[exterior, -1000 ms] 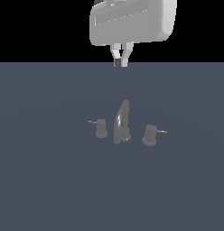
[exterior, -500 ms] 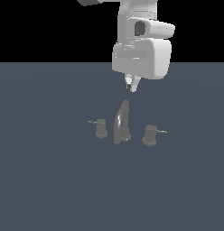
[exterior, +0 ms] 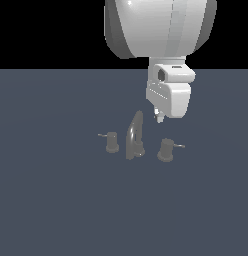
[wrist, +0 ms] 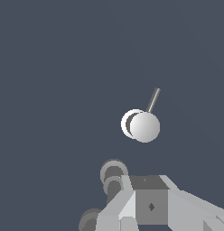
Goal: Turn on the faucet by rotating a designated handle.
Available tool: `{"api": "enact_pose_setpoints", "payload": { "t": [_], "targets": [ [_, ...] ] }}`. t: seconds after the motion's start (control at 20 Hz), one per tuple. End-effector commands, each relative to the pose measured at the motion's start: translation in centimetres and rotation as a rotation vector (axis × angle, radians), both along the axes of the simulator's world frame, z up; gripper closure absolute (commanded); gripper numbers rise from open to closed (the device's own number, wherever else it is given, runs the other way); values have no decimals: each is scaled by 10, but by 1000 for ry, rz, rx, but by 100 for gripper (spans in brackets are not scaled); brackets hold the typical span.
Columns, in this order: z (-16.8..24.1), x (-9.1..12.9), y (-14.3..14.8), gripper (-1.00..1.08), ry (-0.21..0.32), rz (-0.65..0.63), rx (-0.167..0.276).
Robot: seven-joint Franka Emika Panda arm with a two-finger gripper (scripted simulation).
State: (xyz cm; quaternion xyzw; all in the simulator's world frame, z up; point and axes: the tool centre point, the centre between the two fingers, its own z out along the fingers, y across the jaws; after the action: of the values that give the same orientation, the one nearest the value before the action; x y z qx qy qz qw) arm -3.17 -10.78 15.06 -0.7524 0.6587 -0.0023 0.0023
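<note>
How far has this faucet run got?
Done: the end effector hangs above the handle, beside the faucet spout. In hand: lining up, with the knob and pin centred in the wrist view. Left: touching the pin lever and rotating it.

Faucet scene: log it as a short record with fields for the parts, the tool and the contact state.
faucet: grey set on a dark flat surface, curved spout in the middle
handle: wider knob on the exterior view's right of the spout, thin pin pointing away from the spout
other knob: slimmer one on the exterior view's left, pin pointing outward
tool: hangs above the set, between spout and handle
contact: none visible; tool apart from the handle
tool opening: cannot tell
</note>
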Motion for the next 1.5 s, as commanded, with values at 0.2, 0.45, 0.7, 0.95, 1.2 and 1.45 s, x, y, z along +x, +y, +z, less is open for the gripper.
{"api": "enact_pose_setpoints", "payload": {
  "t": [0.2,0.45,0.7,0.95,1.2,1.45],
  "targets": [
    [-44,11,-37,108,3,-192,-3],
    [-69,14,-58,108,5,-302,-2],
    [-83,14,-72,108,6,-369,-1],
    [-87,14,-75,108,7,-387,0],
    [-65,32,-62,108,-35,-360,4],
    [-75,7,-72,108,-16,-372,2]
  ]
}}
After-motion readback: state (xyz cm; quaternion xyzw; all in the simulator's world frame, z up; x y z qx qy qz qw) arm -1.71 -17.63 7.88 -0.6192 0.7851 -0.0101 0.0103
